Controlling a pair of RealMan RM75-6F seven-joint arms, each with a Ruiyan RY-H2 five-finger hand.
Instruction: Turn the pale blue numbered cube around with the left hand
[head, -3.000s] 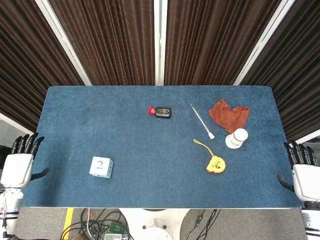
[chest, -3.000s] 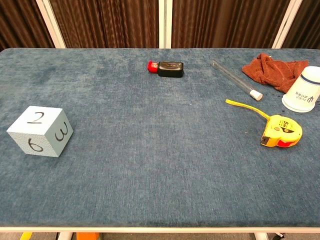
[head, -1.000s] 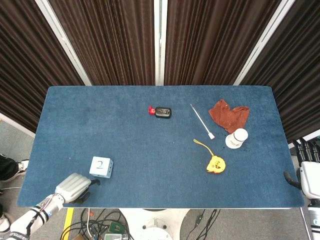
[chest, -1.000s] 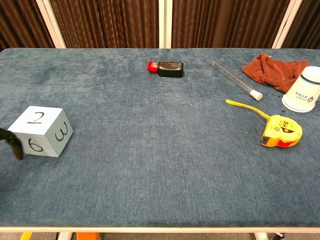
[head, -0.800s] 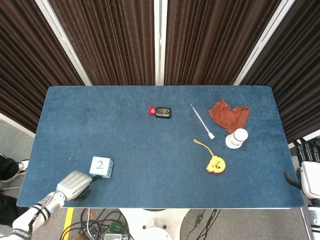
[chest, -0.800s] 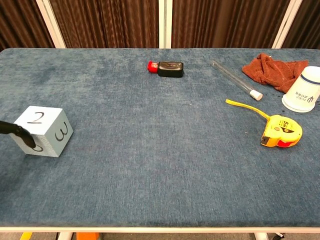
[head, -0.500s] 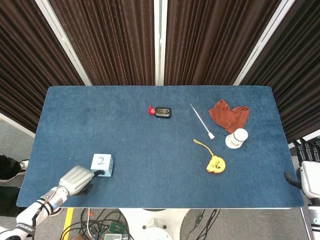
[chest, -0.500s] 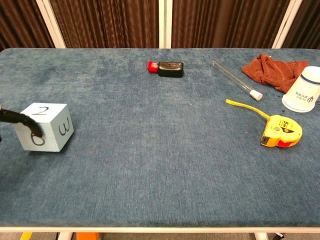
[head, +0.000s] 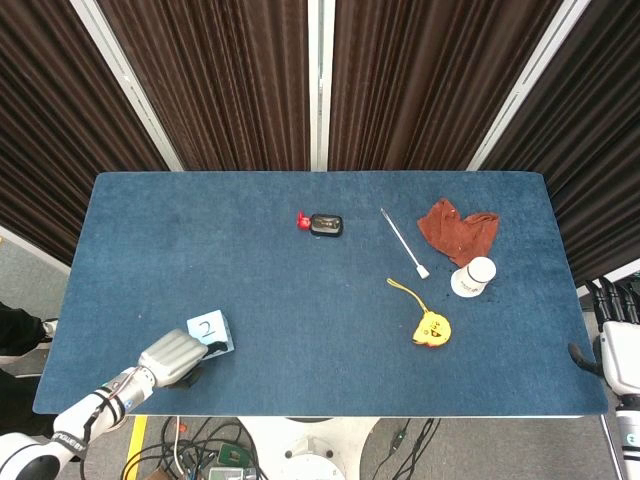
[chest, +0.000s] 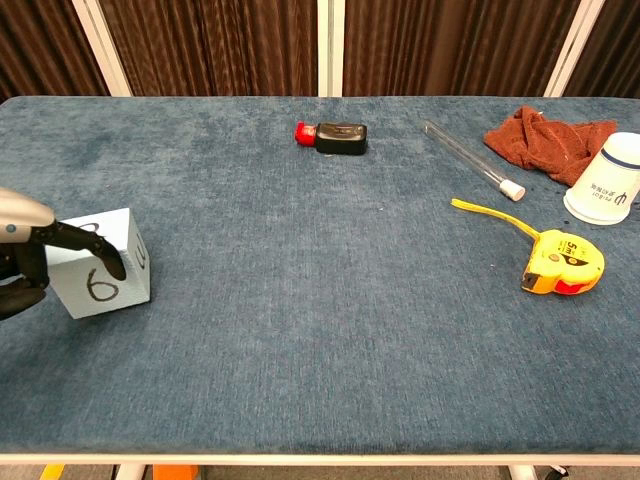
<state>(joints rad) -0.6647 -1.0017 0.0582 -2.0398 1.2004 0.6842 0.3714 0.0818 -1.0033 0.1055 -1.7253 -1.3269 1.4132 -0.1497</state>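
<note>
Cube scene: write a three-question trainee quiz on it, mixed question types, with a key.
1. True or false: the left hand is touching the cube.
2. Multiple choice: in the chest view, which number faces the camera on the cube? A) 6 B) 4 C) 5
3. Fill in: the yellow object near the cup is a ______.

Key:
1. True. Dark fingers lie across the cube's top and upper front.
2. A. The head view shows 2 on the top face.
3. Tape measure, with its wrist strap lying out.
</note>
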